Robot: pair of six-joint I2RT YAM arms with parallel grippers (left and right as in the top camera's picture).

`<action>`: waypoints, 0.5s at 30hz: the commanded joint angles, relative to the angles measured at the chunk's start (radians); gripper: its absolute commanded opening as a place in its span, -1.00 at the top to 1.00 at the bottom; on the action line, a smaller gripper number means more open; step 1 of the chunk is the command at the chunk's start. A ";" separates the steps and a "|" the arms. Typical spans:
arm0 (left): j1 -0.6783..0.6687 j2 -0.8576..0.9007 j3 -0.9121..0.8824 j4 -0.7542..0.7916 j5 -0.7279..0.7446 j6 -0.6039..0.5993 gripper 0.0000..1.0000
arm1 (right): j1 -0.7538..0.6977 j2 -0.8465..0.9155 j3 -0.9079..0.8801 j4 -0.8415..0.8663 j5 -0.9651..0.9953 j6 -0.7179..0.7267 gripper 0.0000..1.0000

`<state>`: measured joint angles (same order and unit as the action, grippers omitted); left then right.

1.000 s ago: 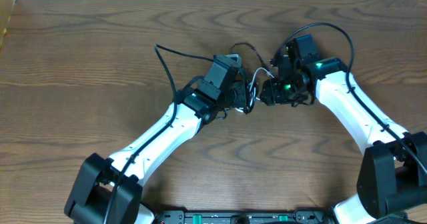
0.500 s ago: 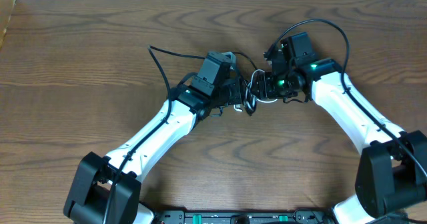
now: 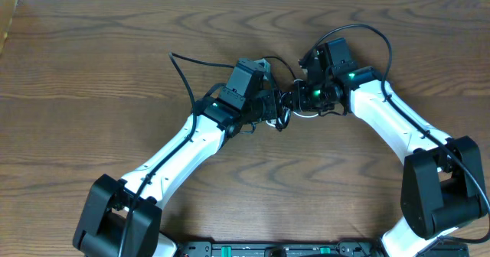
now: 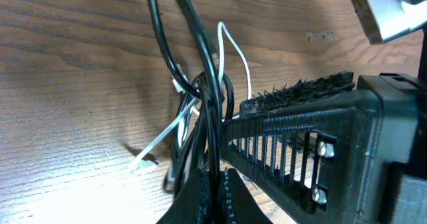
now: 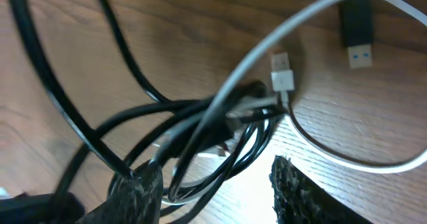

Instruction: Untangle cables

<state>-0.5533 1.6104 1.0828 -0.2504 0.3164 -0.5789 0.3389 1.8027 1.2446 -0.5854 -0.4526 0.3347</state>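
The bundle point(image 3: 287, 112) is hanging from the left claw above the table point(image 3: 92, 73), right between the two claws, light and floppy, so it is going to sag and drag along rather than move as one piece. The black cable point(image 5: 200, 114) is making several loose loops; these look slick and springy, and they are likely to slip unless pinched on a single strand. The white cable point(image 5: 287, 31) is threading through those loops and sweeping out beyond the right claw's point(image 5: 213, 174) tips. It looks thinnest and easiest to kink, so I judge the best hold to be on its free run, just past the knot.

The left claw point(image 4: 215, 184) is pinching fully closed on the black cable, with the knot just ahead of its tips. The right claw is standing about half open, its fingers straddling the black loops without clamping them.

Both arms are crowding in nose to nose, leaving little room to pull apart. The thick arm wires point(image 3: 184, 73) are trailing behind the left claw. The black plug point(image 5: 357, 34) is lying ahead of the right claw, and the white plug point(image 5: 281, 74) is sitting against the knot, where it could snag.
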 commanded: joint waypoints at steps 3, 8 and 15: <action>0.002 0.003 0.002 0.002 0.013 -0.002 0.85 | 0.019 0.009 0.009 0.009 -0.063 0.013 0.01; 0.002 0.003 0.002 0.002 0.013 -0.002 0.85 | 0.056 0.012 0.009 0.021 -0.050 0.026 0.02; 0.002 0.003 0.002 -0.006 0.013 -0.003 0.85 | 0.083 0.016 0.009 0.046 -0.025 0.087 0.07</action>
<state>-0.5488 1.6100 1.0828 -0.2592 0.3088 -0.5789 0.4015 1.8091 1.2446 -0.5552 -0.4591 0.3824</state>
